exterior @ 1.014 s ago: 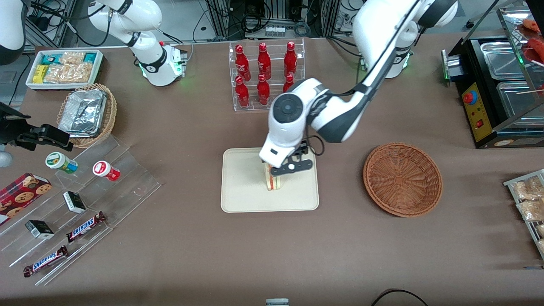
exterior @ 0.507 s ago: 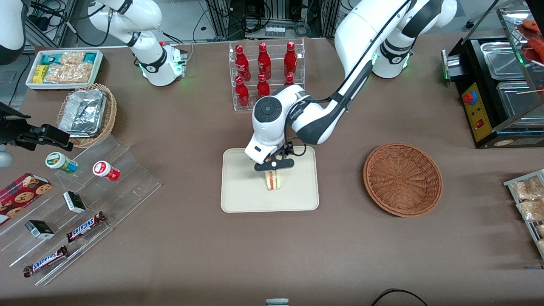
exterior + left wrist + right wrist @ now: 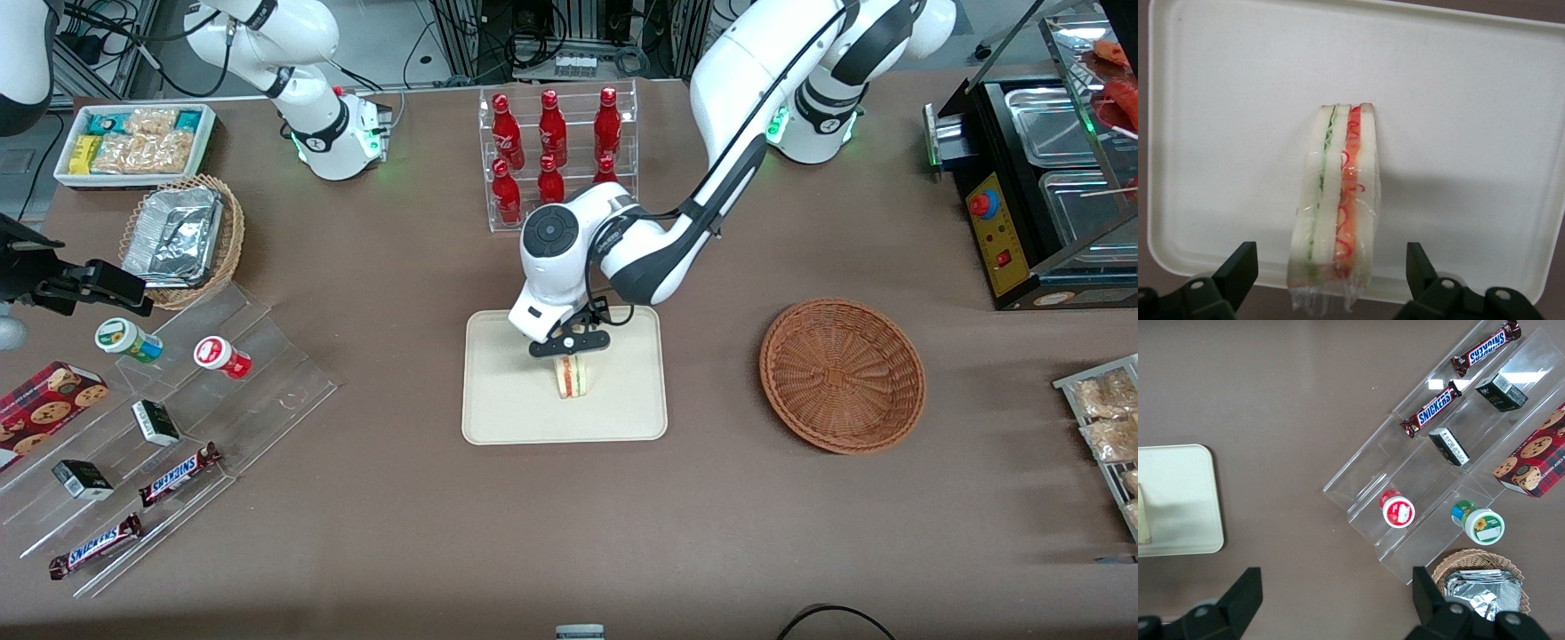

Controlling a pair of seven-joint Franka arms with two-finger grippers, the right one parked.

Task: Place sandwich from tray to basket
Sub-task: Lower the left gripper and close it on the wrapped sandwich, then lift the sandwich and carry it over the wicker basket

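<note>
1. The left arm's gripper (image 3: 569, 344) is over the white tray (image 3: 516, 418), above the half farther from the front camera.
2. In the left wrist view, the fingers (image 3: 1238, 270) are spread wide, with plenty of room between them. They hold nothing and are apart from the sandwich (image 3: 1338, 193).
3. The wrapped sandwich lies on the tray, with its green and red filling edges showing. It reaches out from under the gripper toward the front camera, and bare tray surrounds the part that shows in the front view.
4. The tray's raised rim runs all the way round. Its edge nearer the front camera is well apart from the gripper.
5. The round wicker basket (image 3: 843, 378) stands from the tray toward the working arm's end of the table (image 3: 711, 533), with a broad strip of tabletop between the two.
6. The clear rack of red bottles (image 3: 582, 98) is farther from the front camera than the tray; the left arm (image 3: 769, 62) covers one corner of it in that view.
7. A clear tiered stand (image 3: 253, 382) lies from the tray toward the parked arm's end, with tabletop between them.
</note>
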